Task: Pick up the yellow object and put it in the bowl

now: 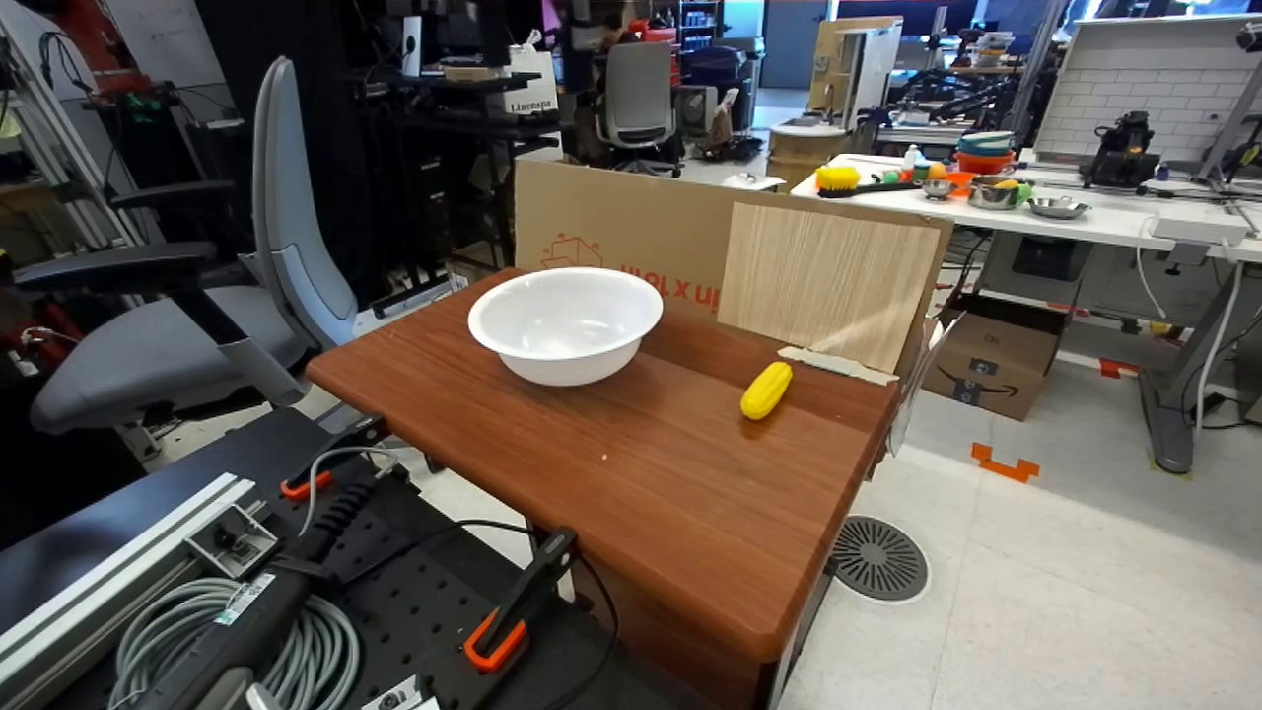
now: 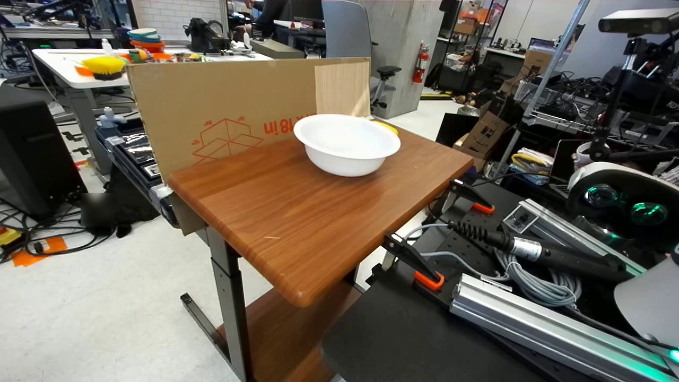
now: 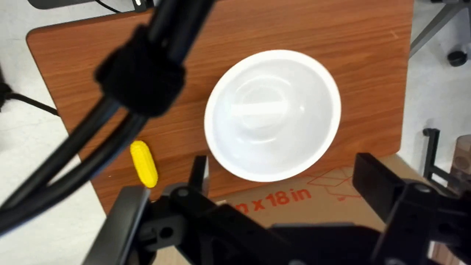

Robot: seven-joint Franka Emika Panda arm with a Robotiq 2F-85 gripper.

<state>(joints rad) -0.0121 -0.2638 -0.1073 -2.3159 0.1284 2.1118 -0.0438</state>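
Note:
The yellow object (image 1: 766, 390) is a small ridged, rounded piece lying on the brown table near the wood panel. In an exterior view only a bit of the yellow object (image 2: 391, 128) shows behind the bowl. The wide white bowl (image 1: 567, 369) stands upright on the table; it also shows in an exterior view (image 2: 347, 162). In the wrist view the bowl (image 3: 270, 125) is empty and the yellow object (image 3: 144, 163) lies left of it, apart. My gripper (image 3: 282, 160) is open and empty, high above the table; its fingers show at the top of one exterior view.
A cardboard sheet (image 1: 621, 207) stands along one edge of the table (image 1: 641, 463), with a pale wood panel (image 1: 828, 281) against it. A black board with orange-tipped clamps (image 2: 416, 260) adjoins another edge. Dark cables (image 3: 143, 73) cross the wrist view. A grey chair (image 1: 296, 237) stands nearby.

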